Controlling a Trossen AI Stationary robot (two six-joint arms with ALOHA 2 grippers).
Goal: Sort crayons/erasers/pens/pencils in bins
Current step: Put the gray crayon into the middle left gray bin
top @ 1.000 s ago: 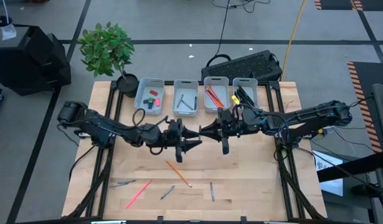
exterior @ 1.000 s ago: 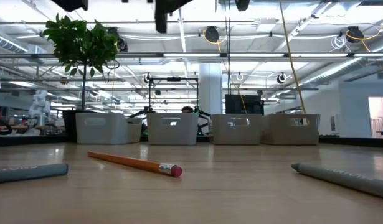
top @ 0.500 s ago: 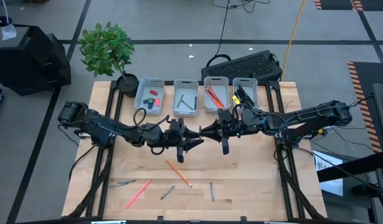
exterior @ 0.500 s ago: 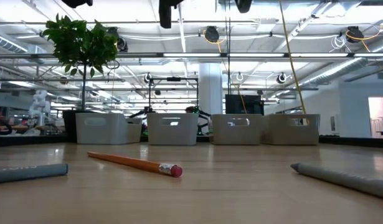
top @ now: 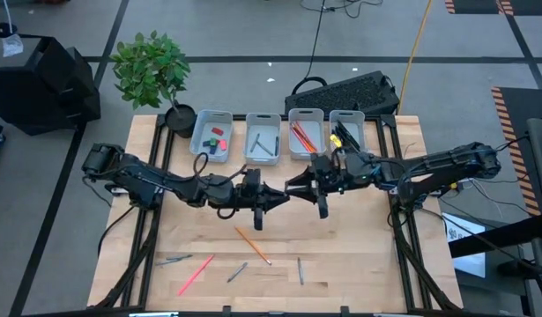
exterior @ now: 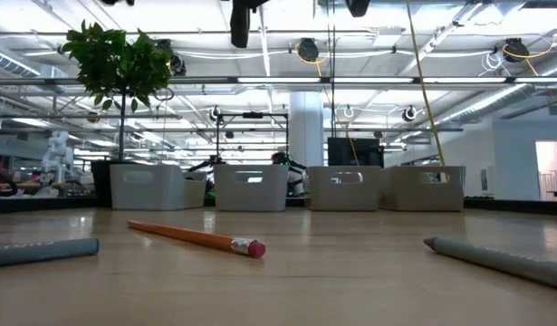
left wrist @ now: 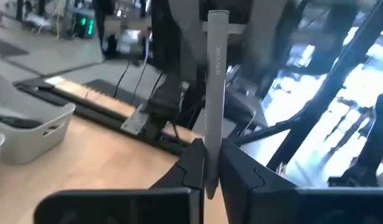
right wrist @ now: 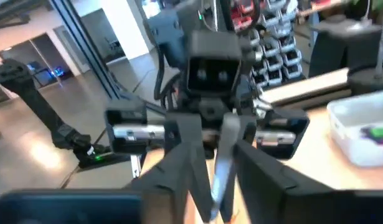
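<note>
Grey crayon [left wrist: 215, 93]: slim, matte barrel with printed lettering, clamped between closed fingers of left gripper [left wrist: 208, 163] above mid-table [top: 359, 255]. Far end inside right gripper [right wrist: 219, 168]; grip there not determinable. Shifted slightly rightward with both arms within the last second, suggesting a hand-over. Smooth pale bins [top: 263, 115] along far edge.

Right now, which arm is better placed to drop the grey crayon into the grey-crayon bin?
Left, probably: the left gripper is shut on the slim grey crayon and sits directly before that pale plastic bin; the right gripper is offset sideways.
</note>
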